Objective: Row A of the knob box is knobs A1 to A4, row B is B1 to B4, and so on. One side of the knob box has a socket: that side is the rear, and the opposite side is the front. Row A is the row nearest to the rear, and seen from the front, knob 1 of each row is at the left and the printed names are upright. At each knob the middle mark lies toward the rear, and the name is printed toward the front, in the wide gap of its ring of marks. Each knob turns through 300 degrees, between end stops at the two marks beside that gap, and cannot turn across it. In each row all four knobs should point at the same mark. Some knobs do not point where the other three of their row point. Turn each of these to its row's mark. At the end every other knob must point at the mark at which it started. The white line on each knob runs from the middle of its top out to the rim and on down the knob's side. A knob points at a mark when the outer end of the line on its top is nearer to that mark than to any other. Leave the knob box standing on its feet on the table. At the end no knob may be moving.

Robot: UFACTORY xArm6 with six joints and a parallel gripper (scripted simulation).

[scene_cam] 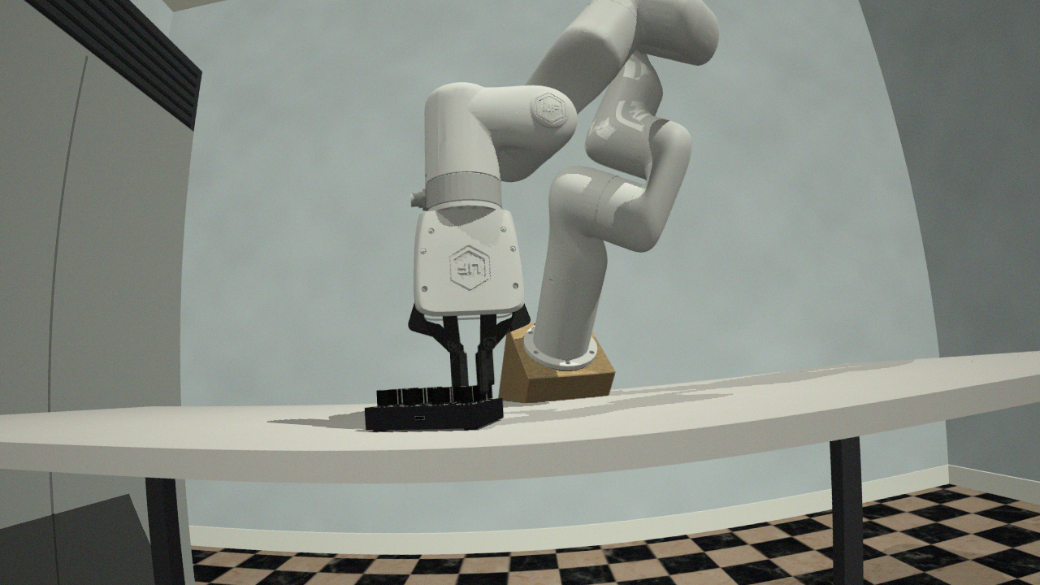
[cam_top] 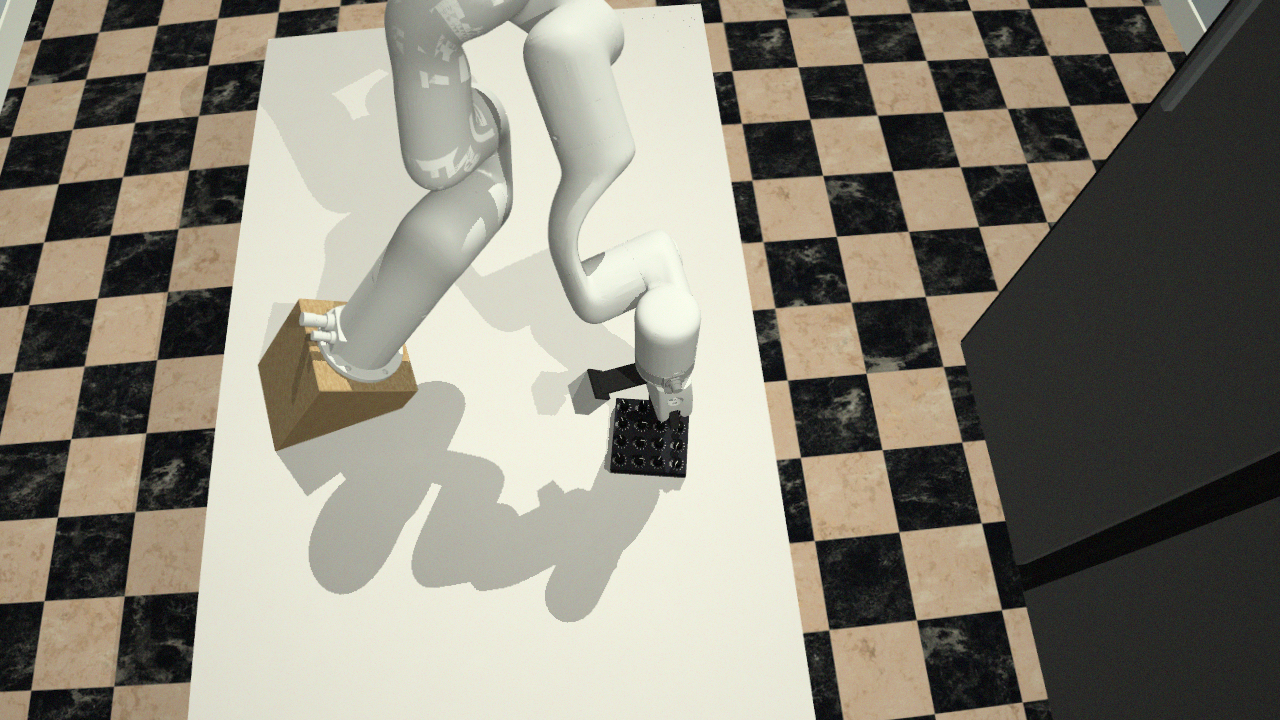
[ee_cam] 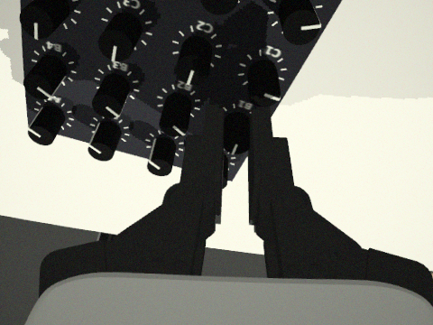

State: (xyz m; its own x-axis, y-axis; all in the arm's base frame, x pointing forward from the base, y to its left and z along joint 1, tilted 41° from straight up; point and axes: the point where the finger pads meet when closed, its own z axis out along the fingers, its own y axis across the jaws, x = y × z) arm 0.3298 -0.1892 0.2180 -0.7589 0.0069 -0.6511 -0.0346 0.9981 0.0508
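We see the knob box [cam_top: 648,438] standing flat on the white bench [cam_top: 501,573], toward the bench's right edge in the top view and well apart from the wooden block [cam_top: 332,376] that carries the arm's base. The arm reaches down over the box's upper right part in the top view, with the end effector [ee_cam: 238,126] pointing straight down, as the exterior view shows. In the wrist view the two black fingers stand narrow and are clenched on the second knob [ee_cam: 237,129] from the near end of the box's right edge; by the row order we take it to be B1, and its printed name shows between the fingertips. Just beyond it sits knob C1 [ee_cam: 263,78], and past that D1 [ee_cam: 299,17] at the far right corner, its white line lying toward the lower right in the picture. Knob C2 [ee_cam: 194,57] and knob C3 [ee_cam: 122,35] both show their lines running down toward the camera, and C4 [ee_cam: 46,11] does much the same. The nearer knobs to the left of the gripped one have lines slanting from upper left to lower right. In the exterior view the side of the box facing the camera bears a small socket [scene_cam: 419,418], and the box rests level on the bench.
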